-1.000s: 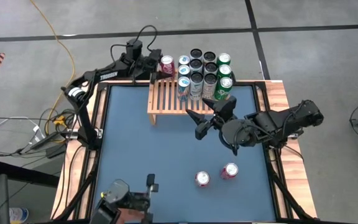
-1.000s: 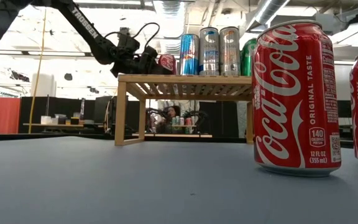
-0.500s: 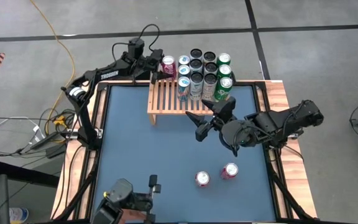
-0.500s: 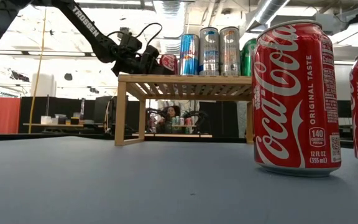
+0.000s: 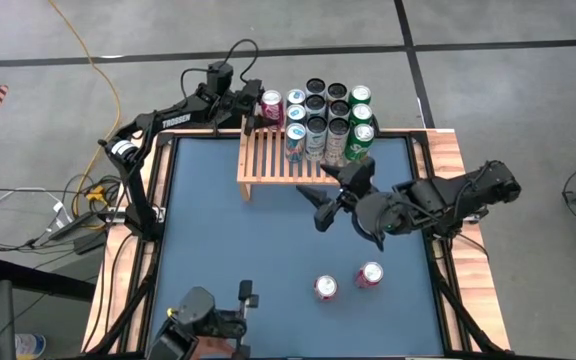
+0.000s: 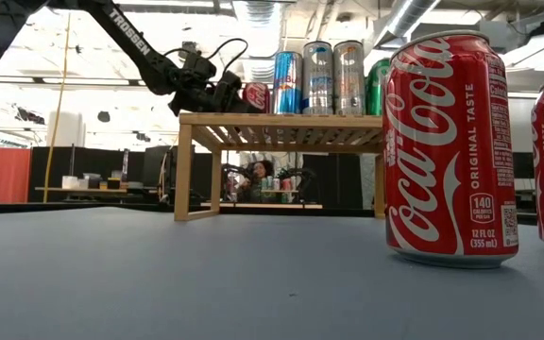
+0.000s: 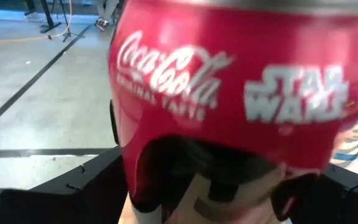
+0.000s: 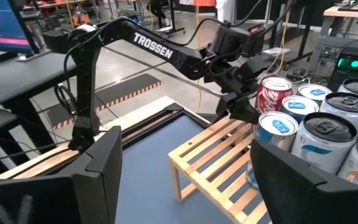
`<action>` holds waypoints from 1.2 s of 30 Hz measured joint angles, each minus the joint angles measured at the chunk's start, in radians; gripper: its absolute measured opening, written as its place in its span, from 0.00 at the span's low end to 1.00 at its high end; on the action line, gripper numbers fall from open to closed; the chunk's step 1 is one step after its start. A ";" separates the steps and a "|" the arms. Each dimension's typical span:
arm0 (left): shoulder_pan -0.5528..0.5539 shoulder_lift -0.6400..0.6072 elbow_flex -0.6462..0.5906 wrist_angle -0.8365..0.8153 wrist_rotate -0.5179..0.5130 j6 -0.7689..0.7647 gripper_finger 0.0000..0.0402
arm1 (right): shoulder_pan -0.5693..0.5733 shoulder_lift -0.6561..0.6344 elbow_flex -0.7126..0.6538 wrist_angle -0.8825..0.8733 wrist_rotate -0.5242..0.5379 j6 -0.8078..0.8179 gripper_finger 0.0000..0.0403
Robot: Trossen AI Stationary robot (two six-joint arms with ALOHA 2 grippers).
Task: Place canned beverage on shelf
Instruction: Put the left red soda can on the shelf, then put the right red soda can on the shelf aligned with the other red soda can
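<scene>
- The left gripper (image 5: 251,108) reaches in at the far left corner of the shelf (image 5: 268,160), at the level of its slatted top.
- A red Coke can (image 5: 270,104) stands upright right at this gripper's fingertips. In the left wrist view the can (image 7: 241,99) fills almost the whole picture.
- The fingers sit on either side of the can, but I cannot tell whether they press on it or stand just clear of it.
- I also cannot tell whether the can's base rests on the slats. In the low view it (image 6: 255,94) sits just above the shelf (image 6: 281,121) edge, with the gripper (image 6: 225,93) close against it.
- Just past the can, away from the left gripper, a block of tall cans (image 5: 328,120) stands in rows on the shelf: blue-and-silver, dark and green.
- The right gripper (image 5: 315,207) hovers over the blue table (image 5: 228,240), just in front of the shelf's front edge.
- Its fingers (image 8: 98,168) stand wide apart with nothing between them. They point towards the shelf (image 8: 216,162) and the red can (image 8: 272,93).
- Behind the right gripper, nearer the table's front edge, two more Coke cans stand upright close together: one (image 5: 326,288) and its neighbour (image 5: 370,274).
</scene>
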 joint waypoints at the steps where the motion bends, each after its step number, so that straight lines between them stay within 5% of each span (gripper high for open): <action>1: 0.000 0.000 0.000 -0.009 -0.006 0.006 0.84 | 0.000 0.000 0.000 0.000 0.000 -0.001 0.69; 19: 0.005 -0.056 -0.001 -0.114 -0.063 0.099 0.90 | -0.001 0.000 0.000 -0.018 -0.006 -0.004 0.69; 36: 0.060 -0.220 -0.001 -0.564 -0.212 0.367 0.90 | 0.004 0.000 0.000 -0.055 -0.002 -0.007 0.69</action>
